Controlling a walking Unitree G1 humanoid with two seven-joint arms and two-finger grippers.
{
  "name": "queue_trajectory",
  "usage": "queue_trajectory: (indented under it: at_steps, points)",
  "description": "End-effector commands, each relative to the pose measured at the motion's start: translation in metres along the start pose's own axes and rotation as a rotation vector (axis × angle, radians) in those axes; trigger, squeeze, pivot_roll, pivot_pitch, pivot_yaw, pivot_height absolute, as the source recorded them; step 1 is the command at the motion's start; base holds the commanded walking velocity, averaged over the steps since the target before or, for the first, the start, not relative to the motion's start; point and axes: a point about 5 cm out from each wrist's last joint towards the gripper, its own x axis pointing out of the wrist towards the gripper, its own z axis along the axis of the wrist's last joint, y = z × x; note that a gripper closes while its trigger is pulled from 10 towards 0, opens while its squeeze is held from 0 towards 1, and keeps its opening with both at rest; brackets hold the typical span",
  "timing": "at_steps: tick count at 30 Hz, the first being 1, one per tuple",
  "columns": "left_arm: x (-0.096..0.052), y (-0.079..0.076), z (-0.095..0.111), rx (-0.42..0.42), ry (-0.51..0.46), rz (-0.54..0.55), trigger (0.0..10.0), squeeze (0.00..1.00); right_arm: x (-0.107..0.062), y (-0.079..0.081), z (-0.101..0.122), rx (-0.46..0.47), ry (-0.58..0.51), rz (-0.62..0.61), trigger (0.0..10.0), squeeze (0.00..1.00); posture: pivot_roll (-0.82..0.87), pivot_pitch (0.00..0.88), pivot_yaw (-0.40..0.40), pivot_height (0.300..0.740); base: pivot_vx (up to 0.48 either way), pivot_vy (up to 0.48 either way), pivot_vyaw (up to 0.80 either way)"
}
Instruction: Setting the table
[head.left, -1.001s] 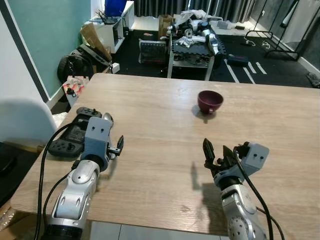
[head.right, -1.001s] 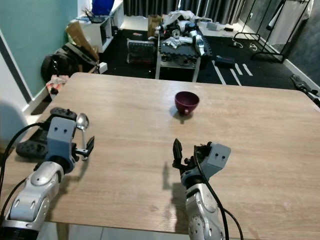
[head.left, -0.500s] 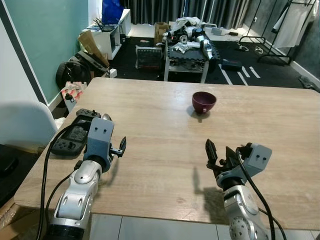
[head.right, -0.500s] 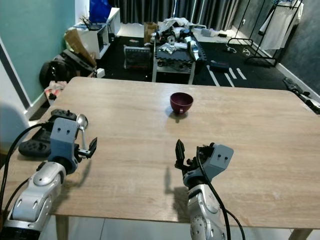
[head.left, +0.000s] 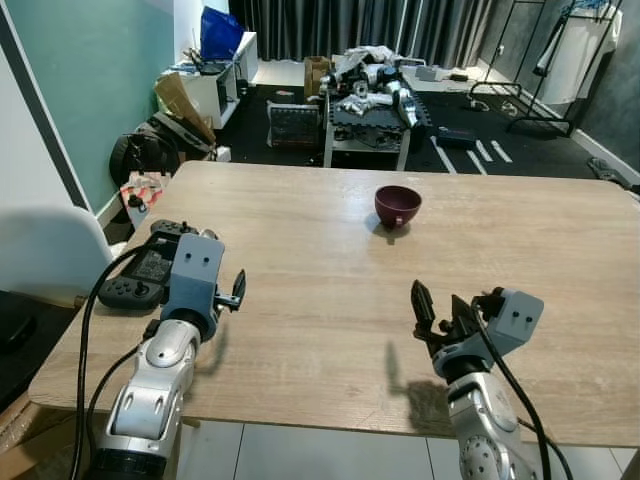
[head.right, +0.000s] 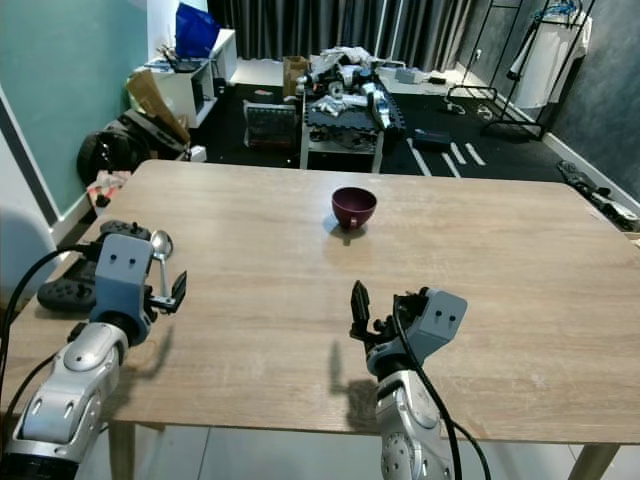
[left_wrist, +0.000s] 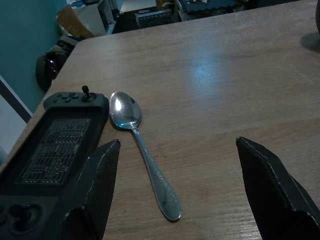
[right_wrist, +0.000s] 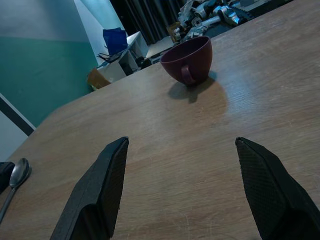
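Note:
A dark maroon cup (head.left: 398, 206) with a handle stands on the wooden table (head.left: 310, 250), past its middle. A silver spoon (left_wrist: 142, 150) lies near the table's left edge, beside a black game controller (head.left: 148, 268). My left gripper (head.left: 236, 292) hovers open just over the table, right by the spoon, with nothing between its fingers (left_wrist: 102, 180). Near the front edge my right gripper (head.left: 436, 318) stands open and empty. It points towards the cup (right_wrist: 190, 61), well short of it.
A white chair (head.left: 45, 250) stands at the table's left side. Beyond the far edge, the dark floor holds a low rack of robot parts (head.left: 375, 85), boxes and a black bag (head.left: 140, 155). A clothes rail (head.left: 560, 60) stands at the back right.
The whole picture has shifted as the camera moved, so more of the room beyond the table shows. Both grippers hold the same open pose; cup and spoon lie where they were.

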Motion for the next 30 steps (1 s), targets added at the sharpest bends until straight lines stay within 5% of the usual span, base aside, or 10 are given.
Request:
queue_trajectory:
  at_steps: [1, 30]
  points:
    - [0.0006, 0.0015, -0.0054, -0.03, 0.027, 0.016, 10.0, 0.0, -0.0035, -0.0034, -0.0056, -0.003, 0.023, -0.009, 10.0, 0.0, 0.08, 0.062, 0.048, 0.74, 0.0, 0.0, 0.0]
    - [0.0007, 0.0049, -0.0065, -0.086, 0.026, 0.039, 10.0, 0.0, -0.0051, -0.0039, -0.0073, -0.009, 0.032, -0.004, 10.0, 0.0, 0.08, 0.061, 0.044, 0.74, 0.0, -0.271, 0.0]
